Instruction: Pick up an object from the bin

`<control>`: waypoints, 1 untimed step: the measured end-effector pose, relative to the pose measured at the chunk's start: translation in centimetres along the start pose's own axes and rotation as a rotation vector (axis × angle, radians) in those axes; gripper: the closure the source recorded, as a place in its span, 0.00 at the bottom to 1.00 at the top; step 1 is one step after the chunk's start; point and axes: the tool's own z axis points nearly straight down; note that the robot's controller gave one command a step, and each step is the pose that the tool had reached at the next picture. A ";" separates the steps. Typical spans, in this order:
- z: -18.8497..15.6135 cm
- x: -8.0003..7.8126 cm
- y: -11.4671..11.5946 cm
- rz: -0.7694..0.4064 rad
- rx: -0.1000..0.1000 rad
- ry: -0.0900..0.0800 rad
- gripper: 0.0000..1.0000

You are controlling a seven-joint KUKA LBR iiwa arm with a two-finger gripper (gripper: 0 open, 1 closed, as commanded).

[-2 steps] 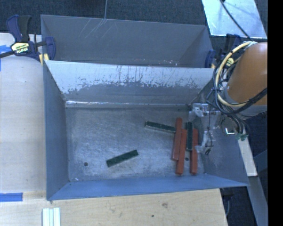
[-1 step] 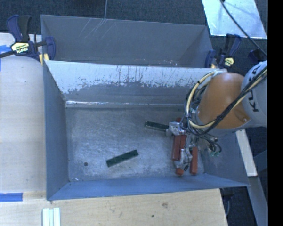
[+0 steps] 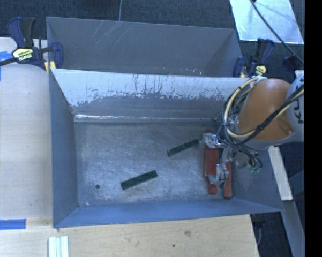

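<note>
My gripper (image 3: 221,171) is low at the bin's right side, under the arm's wrist, close to the right wall. Directly beneath and beside it lies a red-brown elongated object (image 3: 209,164), running roughly front to back; a second red-brown part (image 3: 227,186) shows near the front right corner. The gripper's metal parts overlap this object, and I cannot tell whether it is gripped. A dark green flat strip (image 3: 183,148) lies just left of the gripper, tilted. Another dark green strip (image 3: 139,180) rests nearer the front, at the middle of the floor.
The bin's right wall and front right corner are close around the gripper. The arm's wrist with its cables hangs over the right rim. A small dark spot marks the floor at the front left.
</note>
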 end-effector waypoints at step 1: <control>-4.1 -3.3 0.5 -0.309 0.003 -0.004 0.00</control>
